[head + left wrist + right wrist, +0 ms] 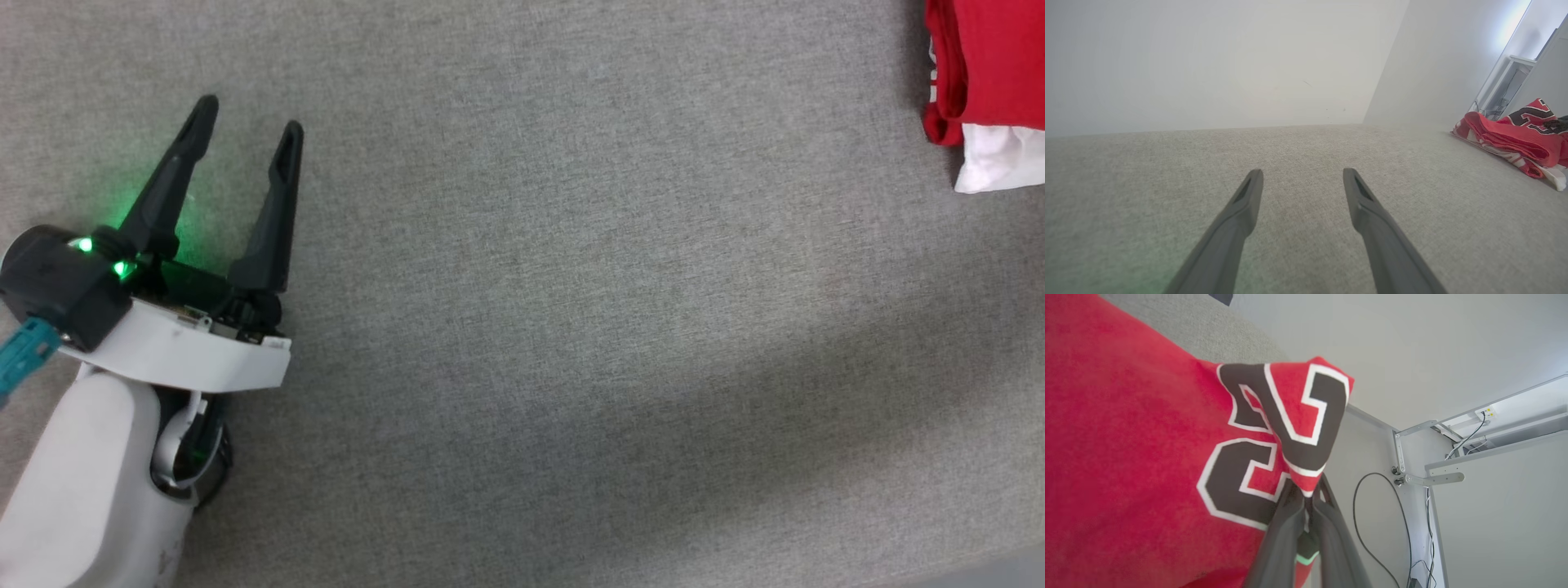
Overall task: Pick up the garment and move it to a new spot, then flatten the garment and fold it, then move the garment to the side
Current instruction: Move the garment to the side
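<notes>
R gripper (1306, 495) pinching garment (1126, 437); L gripper (250, 115) spread, empty.
Head view: garment lies bunched at 2 o'clock on grey surface (571, 327); L gripper at 9 o'clock, well apart. R fingers pressed together on fold w/ black-and-white print.

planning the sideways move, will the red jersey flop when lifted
Probably floppy: the red jersey bunches into a peak where the right gripper pinches it. Likely light for its size, being thin cloth. Its layered folds could slide apart.

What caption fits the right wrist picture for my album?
Right pincer pinching the red jersey by its printed fold.
</notes>
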